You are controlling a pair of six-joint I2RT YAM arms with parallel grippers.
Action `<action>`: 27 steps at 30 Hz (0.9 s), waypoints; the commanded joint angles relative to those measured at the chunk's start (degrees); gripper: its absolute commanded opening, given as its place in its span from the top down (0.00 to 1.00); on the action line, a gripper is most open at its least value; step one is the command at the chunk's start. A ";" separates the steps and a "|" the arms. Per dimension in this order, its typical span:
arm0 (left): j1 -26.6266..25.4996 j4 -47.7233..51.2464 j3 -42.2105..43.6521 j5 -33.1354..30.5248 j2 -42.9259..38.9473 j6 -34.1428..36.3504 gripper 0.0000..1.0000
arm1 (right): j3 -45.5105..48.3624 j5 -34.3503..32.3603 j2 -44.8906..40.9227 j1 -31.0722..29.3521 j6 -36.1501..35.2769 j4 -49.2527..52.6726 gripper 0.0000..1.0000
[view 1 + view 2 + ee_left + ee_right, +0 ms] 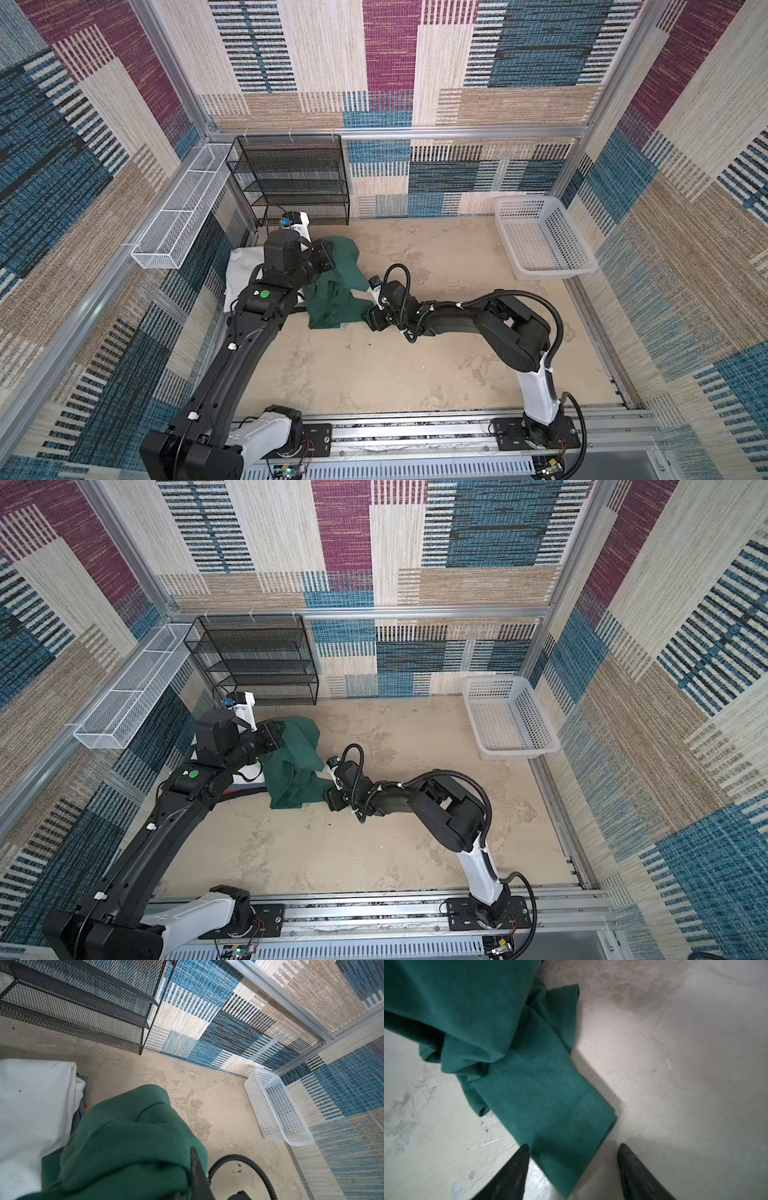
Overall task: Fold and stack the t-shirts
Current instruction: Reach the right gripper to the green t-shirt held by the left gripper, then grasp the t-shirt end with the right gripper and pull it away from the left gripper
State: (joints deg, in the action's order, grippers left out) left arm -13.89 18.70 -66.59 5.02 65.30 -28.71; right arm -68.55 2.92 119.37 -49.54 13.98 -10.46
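A dark green t-shirt (pixel 336 291) (pixel 295 766) hangs crumpled from my left gripper (pixel 326 257), which is shut on its upper part and holds it off the table. In the left wrist view the green t-shirt (pixel 128 1142) drapes over the jaws, with only one finger (pixel 197 1167) showing. The shirt's lower end lies on the table. My right gripper (pixel 574 1147) (pixel 368 316) is low at that end. It is open, with a folded corner of the green t-shirt (pixel 550 1105) lying between its fingers. A folded white t-shirt (pixel 241 270) (pixel 31 1105) tops a pile at the left.
A white plastic basket (pixel 540 241) (pixel 276 1105) stands at the back right corner. A black mesh rack (pixel 291 178) stands against the back wall, just behind the left arm. A white wire tray (pixel 178 220) hangs on the left wall. The tabletop (pixel 415 353) is bare beige.
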 commanded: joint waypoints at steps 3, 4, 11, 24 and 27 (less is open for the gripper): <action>0.01 1.11 -1.02 -2.79 -1.24 1.21 1.00 | -3.85 -3.09 4.93 -0.12 -1.42 4.92 0.64; 0.02 1.06 -0.68 -3.09 -1.63 1.29 1.00 | -4.41 -2.79 5.53 -0.12 -1.67 4.61 0.75; 0.01 3.28 -1.34 -4.90 -1.69 2.99 1.00 | -4.16 -9.97 1.41 2.32 -3.68 7.10 1.00; -0.02 -0.35 12.71 2.97 -6.74 1.84 1.00 | -0.73 -19.20 -17.85 24.56 -3.18 22.16 1.00; -0.08 -1.00 17.95 1.26 -7.29 1.18 1.00 | -2.11 -21.56 -17.02 26.56 -2.96 24.91 1.00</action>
State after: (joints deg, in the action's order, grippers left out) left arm -14.02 20.60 -51.81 6.37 58.57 -26.85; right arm -69.60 -14.92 102.13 -24.27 11.46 10.02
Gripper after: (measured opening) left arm 0.089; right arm 0.064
